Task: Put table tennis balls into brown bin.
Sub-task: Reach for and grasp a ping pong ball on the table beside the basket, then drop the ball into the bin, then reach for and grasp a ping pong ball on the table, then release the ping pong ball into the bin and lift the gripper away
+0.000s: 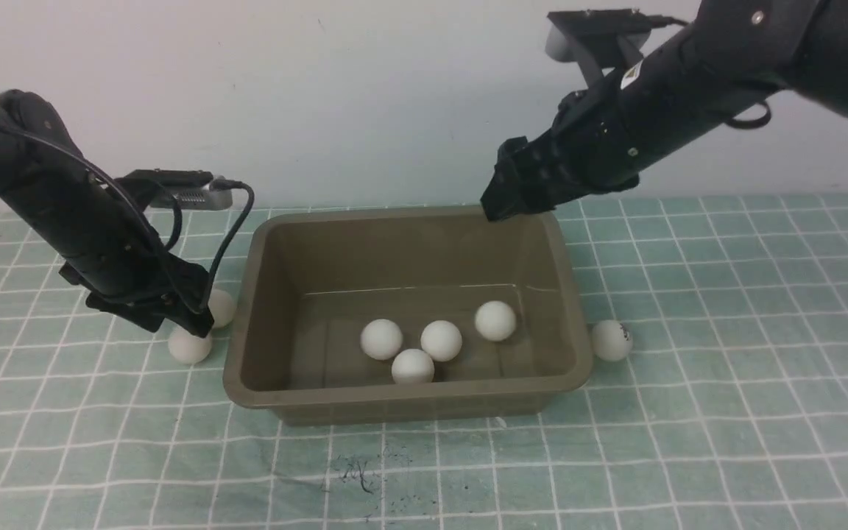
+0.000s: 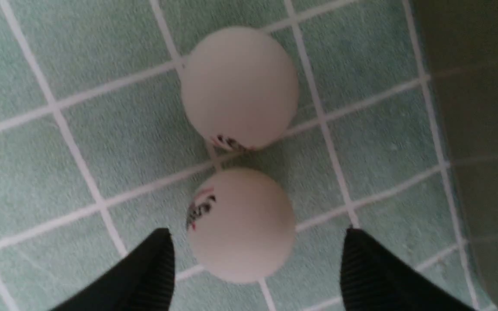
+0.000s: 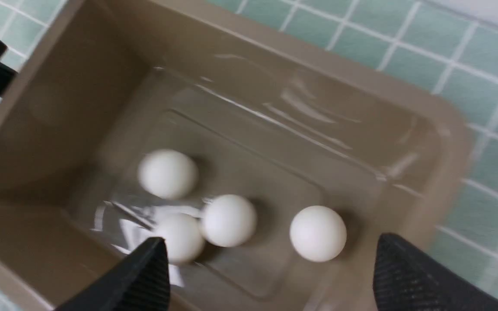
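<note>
- Table tennis balls (image 1: 441, 341): seven counted. Four lie on the floor of the brown bin (image 1: 409, 399), clustered toward its near wall.
- Three are outstanding on the bench (image 1: 726, 442). A pair of balls (image 1: 190, 346) sits just beside the bin's left wall, and the left wrist view shows a narrow gap between the two. A single ball (image 1: 611, 340) with a dark logo sits just beside the right wall.
- Handling, as judged: light, hollow, stiff-shelled, smooth and perfectly round. An off-centre pinch is likely to squirt a ball out sideways, and a hard squeeze risks denting it.
- Hold point, as judged: across the widest part, pads level with the ball's middle, with modest pressure.
- Risk noted: closing on one ball of the pair may nudge its neighbour, and the flat checked cloth (image 1: 100, 442) offers little to stop a roll.
- Left gripper (image 2: 257, 235): low over the pair with jaws spread wide, one on each side of one ball. Neither jaw touches it, and nothing is held.
- Right gripper (image 3: 270, 239): raised above the bin's far right corner, jaws wide apart, empty.
</note>
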